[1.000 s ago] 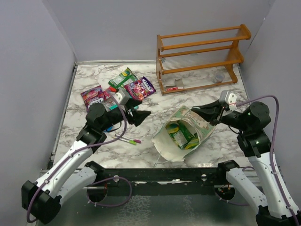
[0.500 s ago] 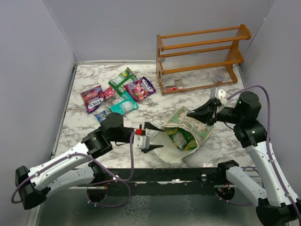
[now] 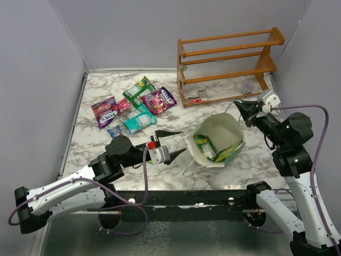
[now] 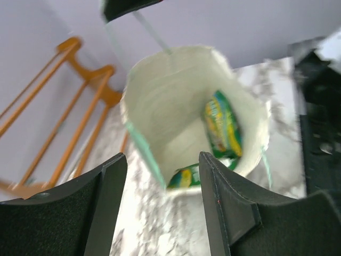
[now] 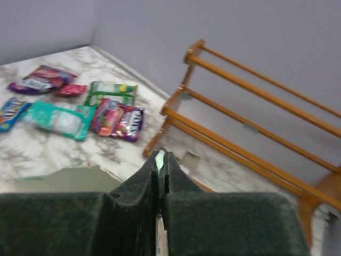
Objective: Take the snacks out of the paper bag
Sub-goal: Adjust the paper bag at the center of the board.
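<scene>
Now that the right fingers (image 5: pixel 139 186) have pinched shut on the thin handle at the far rim of the paper bag (image 3: pixel 221 124) and hoisted it, the bag no longer lies slumped as it did a second ago. It hangs tipped, its lower edge seemingly on the worktop (image 3: pixel 106 85), with its cream mouth rounded open toward the left arm. A sliver of pale green paper shows between those closed fingers. The left fingers (image 4: pixel 101 213) have meanwhile swung away from the pile of unloaded snacks (image 3: pixel 139 106), which lies well off to the far left of the bag. They now sit just in front of the bag's mouth, spread fairly wide though a little narrower than before, with nothing between them. Inside the bag two yellow-green packets (image 4: pixel 222 125) remain, one against the wall and one at the bottom. Beyond the bag stands the orange rack (image 3: pixel 229 64). By my reading, the propped mouth gives the left arm a clear way in. The task looks well along but unfinished.
</scene>
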You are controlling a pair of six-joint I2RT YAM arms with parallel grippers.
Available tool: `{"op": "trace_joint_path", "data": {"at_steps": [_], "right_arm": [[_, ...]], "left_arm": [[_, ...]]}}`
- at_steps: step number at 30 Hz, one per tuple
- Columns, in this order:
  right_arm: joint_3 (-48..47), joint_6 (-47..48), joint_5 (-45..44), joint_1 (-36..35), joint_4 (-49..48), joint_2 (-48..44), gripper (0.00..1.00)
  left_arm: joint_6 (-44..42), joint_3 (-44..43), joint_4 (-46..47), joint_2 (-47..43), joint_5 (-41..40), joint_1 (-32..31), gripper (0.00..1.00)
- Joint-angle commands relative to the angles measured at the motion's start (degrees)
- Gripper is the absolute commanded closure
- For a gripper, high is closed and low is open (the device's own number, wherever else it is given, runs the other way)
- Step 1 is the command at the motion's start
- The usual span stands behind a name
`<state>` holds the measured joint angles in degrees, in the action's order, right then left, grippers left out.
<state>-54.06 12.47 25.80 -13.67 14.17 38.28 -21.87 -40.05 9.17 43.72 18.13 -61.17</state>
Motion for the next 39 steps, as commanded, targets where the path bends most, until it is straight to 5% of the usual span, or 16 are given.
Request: {"op": "trace_joint_path", "data": {"at_steps": [1, 8, 14, 18, 26, 32, 39], "right_arm": [[-3.97, 3.82, -15.70, -0.04, -7.85, 6.03, 0.98], [-14.89, 24.06, -13.95, -0.04, -6.45, 19.65, 0.98], [-23.14, 34.94, 1.67, -0.04, -2.19, 26.56, 0.98], [-25.95, 29.11, 6.80, -0.05, -0.28, 26.98, 0.98], [-0.01, 10.33, 19.71, -0.04, -8.13, 14.93, 0.98], [3.43, 4.58, 22.81, -0.04, -6.91, 9.96, 0.98], [2.68, 2.71, 23.87, -0.04, -7.07, 10.04, 0.98]], "left_arm": [[2.42, -0.01, 1.90, -3.01, -22.06, -0.10, 0.40], [2.60, 4.58, 5.67, -9.75, -27.40, -0.17, 0.32], [2.66, 5.06, 5.87, -11.45, -29.93, -0.07, 0.32], [3.06, 5.33, 5.84, -12.23, -30.09, -0.07, 0.32], [2.69, 5.42, 5.72, -11.59, -29.30, -0.11, 0.31], [3.33, 3.92, 5.00, -6.38, -20.40, -0.18, 0.31], [8.95, 1.71, 8.44, 3.64, -9.68, -0.26, 0.49]]}}
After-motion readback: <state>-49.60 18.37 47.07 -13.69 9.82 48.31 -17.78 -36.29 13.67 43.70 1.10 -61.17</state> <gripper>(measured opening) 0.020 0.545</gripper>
